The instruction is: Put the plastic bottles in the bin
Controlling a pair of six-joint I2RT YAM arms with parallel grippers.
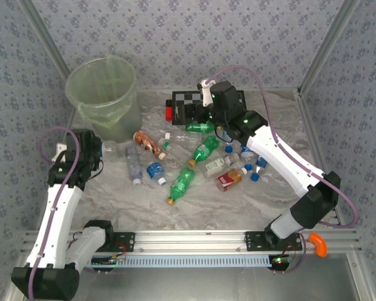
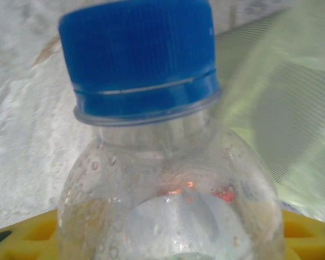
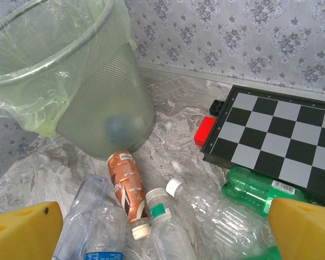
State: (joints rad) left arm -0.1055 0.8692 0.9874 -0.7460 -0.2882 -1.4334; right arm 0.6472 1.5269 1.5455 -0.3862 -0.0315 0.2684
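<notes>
The left pincer (image 2: 165, 239), part-closed around a clear blue-capped bottle (image 2: 168, 162) whose cap pointed back toward the wrist, stood just beside the bin (image 1: 113, 119), nearer it than the right pincer (image 3: 162, 233), wide open and empty over the loose bottles (image 1: 203, 150) mid-worktop (image 1: 238, 207).

Grey marbled table (image 1: 238, 200), bin (image 1: 106, 119) standing upright on it, checkerboard (image 1: 191, 103) flat to the bin's right, red block (image 1: 169, 113) between them, bottles (image 1: 183, 181) strewn on their sides right of the bin.
</notes>
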